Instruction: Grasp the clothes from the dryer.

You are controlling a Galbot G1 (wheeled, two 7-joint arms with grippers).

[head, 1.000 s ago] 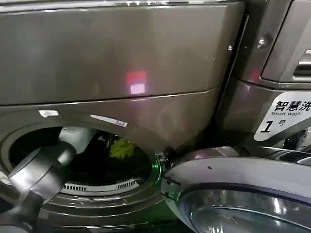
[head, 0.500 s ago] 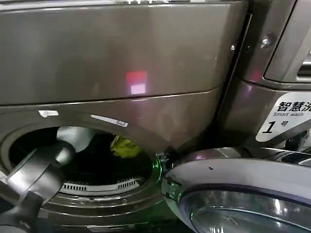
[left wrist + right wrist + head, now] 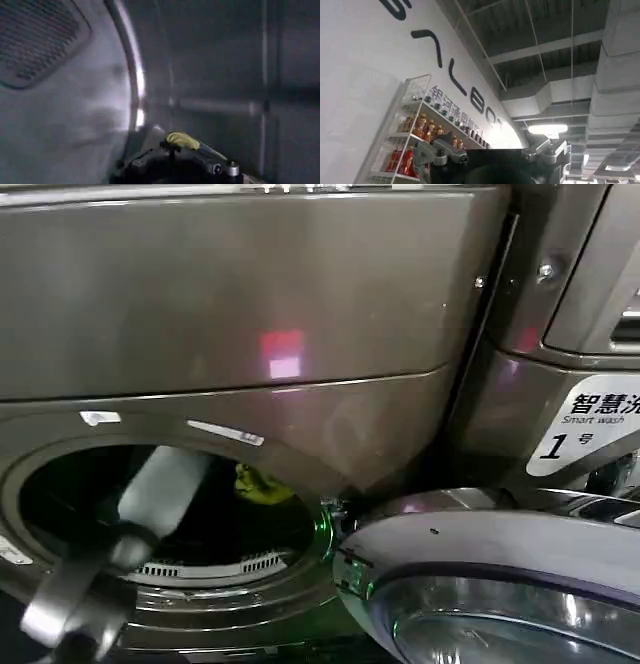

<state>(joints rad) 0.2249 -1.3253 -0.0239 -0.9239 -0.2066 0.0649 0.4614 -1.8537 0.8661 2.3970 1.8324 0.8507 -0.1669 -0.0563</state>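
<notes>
The head view looks down, close, at the dryer (image 3: 250, 314) front, porthole at lower left. The left wrist view sits inside that drum; the right wrist view faces up toward the ceiling (image 3: 560, 45).

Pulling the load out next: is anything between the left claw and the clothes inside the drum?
Nothing visible blocks it. The left arm reaches through the bronze-grey dryer's open porthole, and the lime-green fabric clothes lie just beyond it.

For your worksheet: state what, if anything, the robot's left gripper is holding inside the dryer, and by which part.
The lime-green clothes, by a bit of the fabric pinched between its jaws. The left arm reaches into the dryer.
</notes>
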